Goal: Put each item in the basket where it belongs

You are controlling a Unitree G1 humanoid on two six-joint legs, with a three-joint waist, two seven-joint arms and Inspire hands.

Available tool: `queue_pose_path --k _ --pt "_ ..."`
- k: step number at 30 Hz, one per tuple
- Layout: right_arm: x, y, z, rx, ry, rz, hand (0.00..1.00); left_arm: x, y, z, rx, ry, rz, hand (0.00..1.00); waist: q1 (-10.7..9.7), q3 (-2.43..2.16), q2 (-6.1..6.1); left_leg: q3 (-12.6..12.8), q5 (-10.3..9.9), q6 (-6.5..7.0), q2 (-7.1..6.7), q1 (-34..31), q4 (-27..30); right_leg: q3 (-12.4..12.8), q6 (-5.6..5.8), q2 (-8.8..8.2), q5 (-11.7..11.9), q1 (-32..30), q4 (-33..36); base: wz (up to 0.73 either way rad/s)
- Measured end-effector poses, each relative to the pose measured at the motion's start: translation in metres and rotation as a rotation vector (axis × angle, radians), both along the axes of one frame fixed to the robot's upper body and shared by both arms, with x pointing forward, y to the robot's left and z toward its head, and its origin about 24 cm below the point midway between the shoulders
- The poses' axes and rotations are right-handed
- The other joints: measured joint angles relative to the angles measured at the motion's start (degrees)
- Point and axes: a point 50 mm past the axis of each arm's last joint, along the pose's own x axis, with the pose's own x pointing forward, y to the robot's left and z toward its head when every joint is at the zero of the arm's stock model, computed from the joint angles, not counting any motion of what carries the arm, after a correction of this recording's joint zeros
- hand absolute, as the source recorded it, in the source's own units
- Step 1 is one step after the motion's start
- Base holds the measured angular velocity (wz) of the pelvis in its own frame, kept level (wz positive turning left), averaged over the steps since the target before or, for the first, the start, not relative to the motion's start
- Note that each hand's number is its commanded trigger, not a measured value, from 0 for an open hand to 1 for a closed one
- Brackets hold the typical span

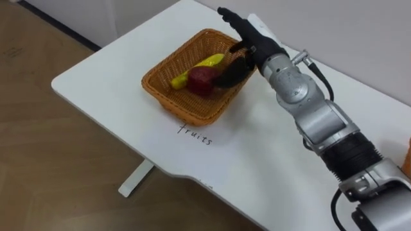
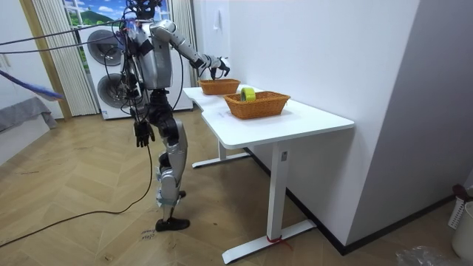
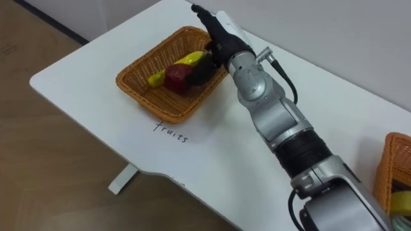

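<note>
A wicker fruit basket (image 1: 168, 99) stands near the far left corner of the white table (image 1: 257, 167), with the handwritten word "fruits" (image 1: 194, 135) in front of it. In it lie a yellow banana (image 1: 200, 66) and a dark red fruit (image 1: 201, 81). My right hand (image 1: 252, 37) hovers over the basket's right rim, fingers stretched out and holding nothing. My left hand (image 2: 143, 133) hangs at my side with relaxed fingers. A second wicker basket (image 3: 393, 157) at the right holds a yellow-green item (image 3: 399, 202).
In the room view I stand upright at the table's long front side, right arm stretched over the far basket (image 2: 219, 86). The nearer basket (image 2: 259, 107) holds a yellow-green roll (image 2: 247, 94). A wall runs along the table's far side; wooden floor lies to my left.
</note>
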Motion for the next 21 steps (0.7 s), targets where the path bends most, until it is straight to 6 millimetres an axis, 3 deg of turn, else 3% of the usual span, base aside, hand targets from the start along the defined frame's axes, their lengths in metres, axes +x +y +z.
queue_pose_path --k 4,11,15,21 --pt "0.003 -0.011 0.010 0.043 -0.027 -0.041 0.00 0.003 0.000 0.000 0.001 -0.009 0.000 0.00 0.2 0.02 0.07 0.2 0.0 0.03 -0.01 0.1 0.0 0.1 0.00 -0.06 0.0 -0.1 0.1 0.00" --pt "0.002 -0.025 0.034 0.068 -0.118 -0.060 0.00 0.016 0.000 0.001 0.000 -0.041 -0.001 0.00 -1.5 -0.21 0.83 1.1 0.0 0.06 0.08 0.4 -0.3 1.9 0.00 -0.05 0.0 -0.2 0.1 -0.06" --pt "-0.002 -0.035 0.060 0.110 -0.219 -0.086 0.00 0.024 0.002 0.003 0.006 -0.081 0.001 0.00 -4.0 -0.26 1.06 1.8 0.1 0.16 0.14 0.6 -0.5 2.9 -0.01 -0.12 0.0 -0.7 0.3 -0.10" --pt "-0.004 -0.054 0.079 0.164 -0.309 -0.167 0.00 0.035 0.002 0.005 0.024 -0.127 -0.005 0.00 -7.7 -0.24 1.18 4.4 0.0 0.30 0.68 2.2 -1.3 5.2 -0.01 -0.17 0.0 -0.9 1.1 -0.21"
